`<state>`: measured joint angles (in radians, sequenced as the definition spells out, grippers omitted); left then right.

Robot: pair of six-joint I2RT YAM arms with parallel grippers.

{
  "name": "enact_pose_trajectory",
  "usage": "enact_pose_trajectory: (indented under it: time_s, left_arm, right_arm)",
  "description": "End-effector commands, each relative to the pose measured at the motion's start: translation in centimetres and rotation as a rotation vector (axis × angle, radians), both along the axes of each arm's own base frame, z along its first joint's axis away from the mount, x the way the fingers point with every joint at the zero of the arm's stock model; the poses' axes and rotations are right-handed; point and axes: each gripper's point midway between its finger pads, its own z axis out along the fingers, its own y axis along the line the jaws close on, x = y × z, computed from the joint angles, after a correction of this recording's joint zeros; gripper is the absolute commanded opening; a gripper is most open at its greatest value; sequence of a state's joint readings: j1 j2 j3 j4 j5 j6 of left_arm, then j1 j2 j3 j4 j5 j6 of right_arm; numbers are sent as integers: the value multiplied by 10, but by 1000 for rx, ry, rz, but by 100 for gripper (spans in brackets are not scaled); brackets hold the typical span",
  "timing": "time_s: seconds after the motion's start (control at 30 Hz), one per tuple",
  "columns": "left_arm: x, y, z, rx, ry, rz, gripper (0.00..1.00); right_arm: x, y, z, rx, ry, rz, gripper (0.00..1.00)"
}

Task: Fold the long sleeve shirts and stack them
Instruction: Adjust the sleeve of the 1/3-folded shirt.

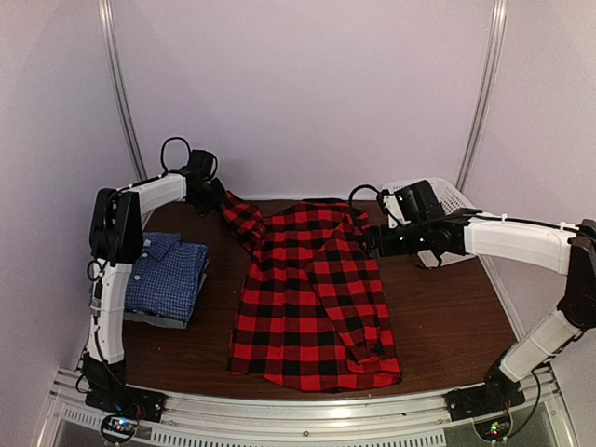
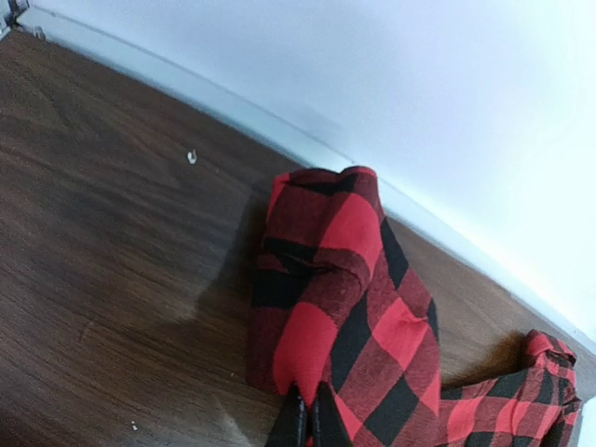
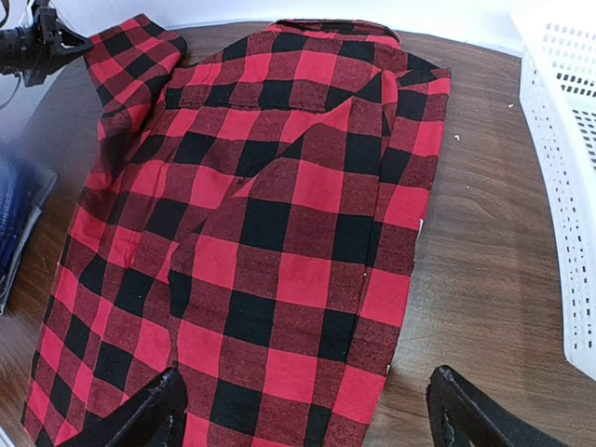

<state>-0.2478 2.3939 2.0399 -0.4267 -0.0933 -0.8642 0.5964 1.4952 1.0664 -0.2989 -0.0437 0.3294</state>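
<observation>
– At the table's far left, the left gripper is clenching the sleeve of the red plaid shirt, which is lying flat mid-table.
– Yes, and the right gripper is hanging released above it. I am suggesting carrying the sleeve inward slowly and low, avoiding wrinkles.

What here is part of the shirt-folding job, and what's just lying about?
Job:
- red-and-black plaid shirt, spread mid-table
- blue checked shirt, folded
- grey shirt, under the blue one

Lying about:
- white mesh basket, far right
</observation>
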Motion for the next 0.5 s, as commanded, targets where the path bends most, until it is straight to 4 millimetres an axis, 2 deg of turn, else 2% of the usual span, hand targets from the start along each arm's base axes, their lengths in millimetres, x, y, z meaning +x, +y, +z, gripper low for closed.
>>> enact_pose_trajectory:
  time_s: [0.0, 0.17, 0.27, 0.37, 0.47]
  left_arm:
    - [11, 11, 97, 40, -201, -10, 0]
    - [9, 9, 127, 54, -255, -47, 0]
    - [8, -4, 133, 37, -270, -115, 0]
    - [4, -23, 133, 32, -277, -198, 0]
    - [-6, -56, 126, 2, -266, -310, 0]
  right_arm:
    - [3, 2, -1, -6, -2, -14, 90]
    - [4, 3, -3, -9, 2, -11, 90]
    - [5, 4, -5, -11, 6, -10, 90]
    - [5, 5, -7, -10, 9, -9, 90]
    - [5, 6, -10, -13, 14, -7, 90]
